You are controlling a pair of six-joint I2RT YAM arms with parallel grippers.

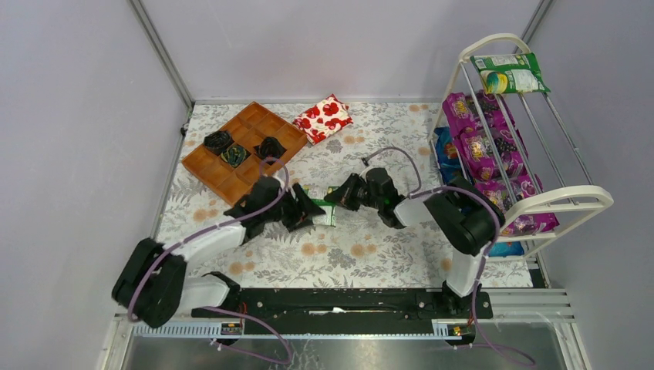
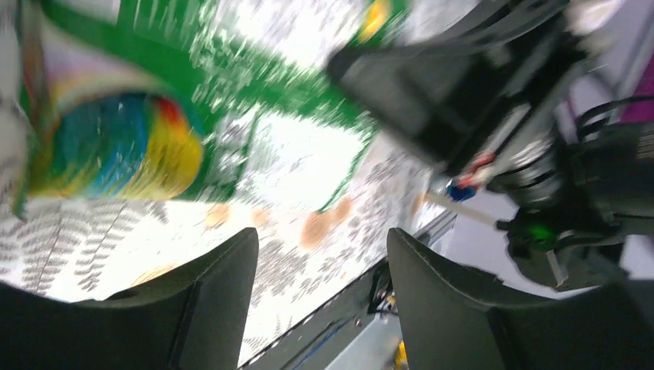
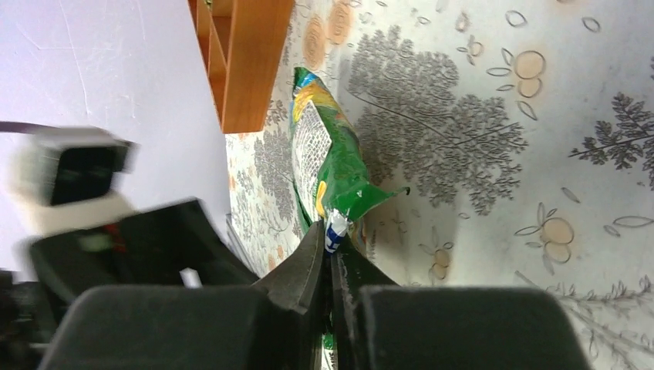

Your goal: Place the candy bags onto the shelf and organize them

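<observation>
On the shelf [image 1: 497,36], candy bags [image 1: 482,154]

2 black arms reach mid-table, left gripper [image 1: 311,210] and right gripper [image 1: 336,200] flank a green-and-white candy bag [image 1: 328,216], purple candy bags [image 1: 478,150] lie on the white shelf [image 1: 567,202] at right

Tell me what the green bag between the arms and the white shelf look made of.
Green bag: thin plastic film, seemingly glossy; it creases sharply and catches highlights. Shelf: probably metal tube and rods coated smooth white; thin straight bars, rounded frame.
</observation>
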